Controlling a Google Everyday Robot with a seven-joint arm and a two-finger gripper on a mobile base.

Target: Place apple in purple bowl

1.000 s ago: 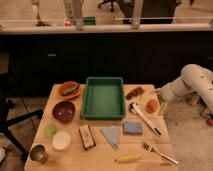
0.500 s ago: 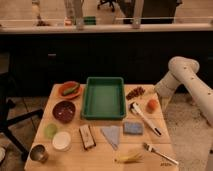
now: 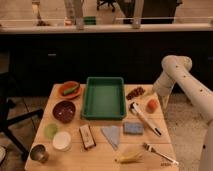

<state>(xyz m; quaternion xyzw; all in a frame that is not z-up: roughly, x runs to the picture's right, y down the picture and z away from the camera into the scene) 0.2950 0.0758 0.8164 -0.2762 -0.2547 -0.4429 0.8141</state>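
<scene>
The apple [image 3: 152, 105] is a small orange-red fruit. It lies on the wooden table [image 3: 165, 132] near the right edge, right of the green tray. The purple bowl [image 3: 64, 111] is dark maroon and sits on the table's left side, left of the tray; it looks empty. My gripper [image 3: 154, 94] hangs at the end of the white arm, just above and behind the apple, far from the bowl.
A green tray [image 3: 104, 97] stands mid-table between apple and bowl. An orange plate with a green item [image 3: 69, 89], pale green small bowl [image 3: 51, 130], white cup [image 3: 62, 141] and metal cup [image 3: 39, 153] are at the left. A brush [image 3: 144, 117], blue sponge [image 3: 133, 128], fork [image 3: 160, 154] and banana [image 3: 127, 158] lie at the front right.
The arm's elbow has risen and swung in over the table's right edge. The gripper has stayed close above the apple. The apple has not moved.
</scene>
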